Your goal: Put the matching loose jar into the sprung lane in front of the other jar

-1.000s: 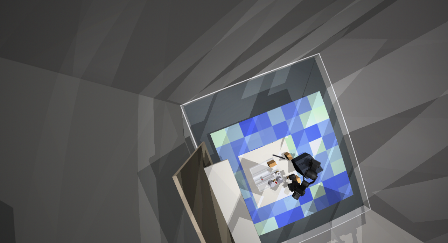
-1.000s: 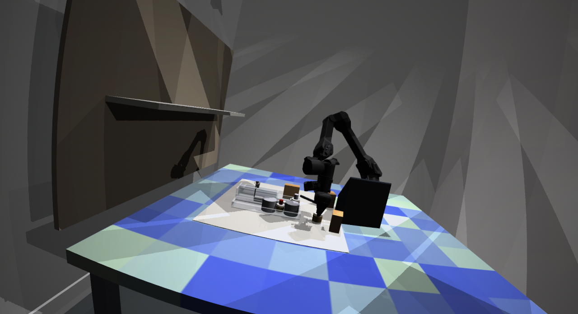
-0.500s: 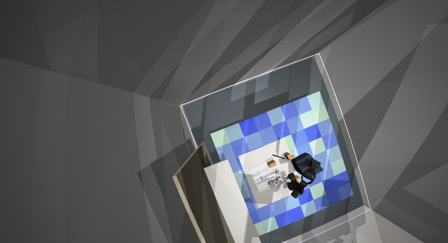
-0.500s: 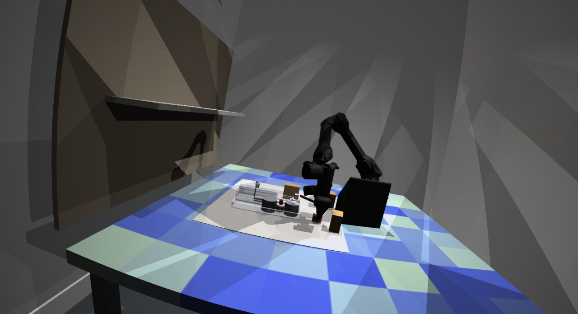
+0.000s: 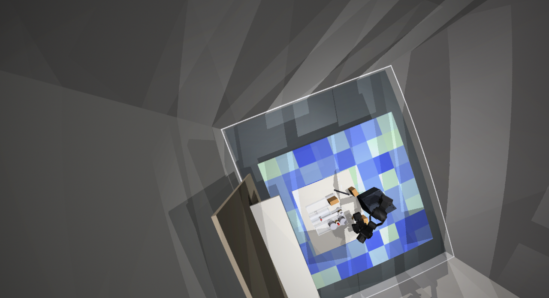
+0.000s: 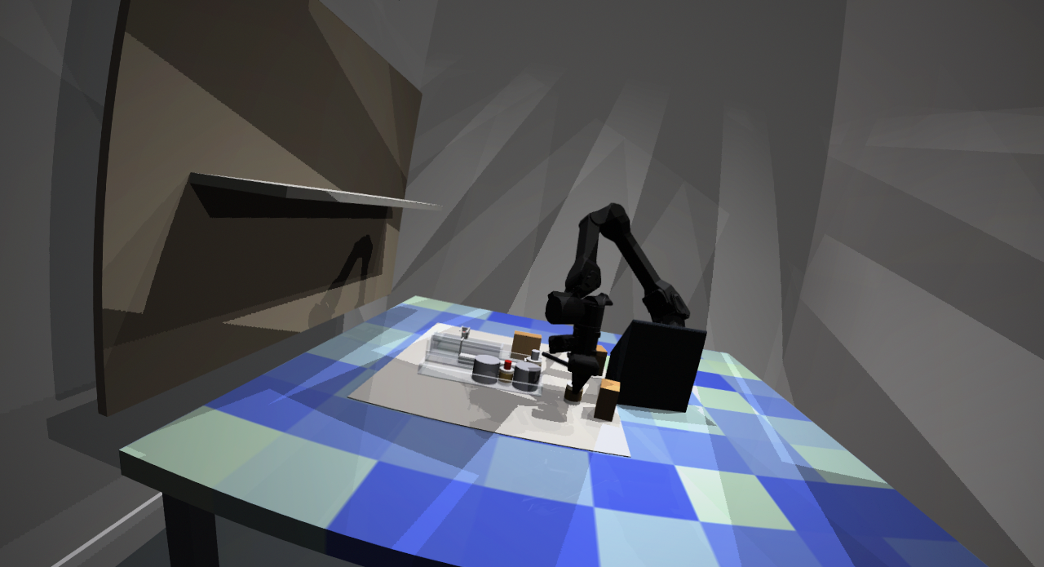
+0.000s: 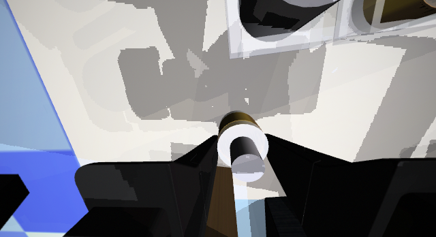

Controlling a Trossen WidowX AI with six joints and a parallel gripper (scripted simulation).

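My gripper (image 7: 240, 139) is shut on a loose jar (image 7: 237, 120) (image 6: 572, 395), which has an amber body, white shoulder and grey cap. The jar is upright and at or very near the white mat (image 6: 409, 398). The clear lane rack (image 5: 314, 214) (image 6: 436, 371) is to the left of my gripper in the exterior view. A similar amber jar (image 7: 385, 9) (image 6: 535, 357) with a pale cap stands at the rack's front. Two wide dark jars (image 6: 486, 370) (image 6: 525, 378) and a red-capped jar (image 6: 506, 374) stand in the near lane. The pusher plate is too small to make out surely.
One wooden block (image 6: 607, 400) (image 7: 223, 203) stands close beside the held jar. Another block (image 6: 525, 343) (image 5: 333, 200) stands beside the rack, and a third block (image 5: 352, 191) lies near the arm's black base (image 6: 661, 366). A thin black rod (image 5: 341, 192) extends from that block's side. A shelf (image 5: 280, 242) overhangs beyond the rack.
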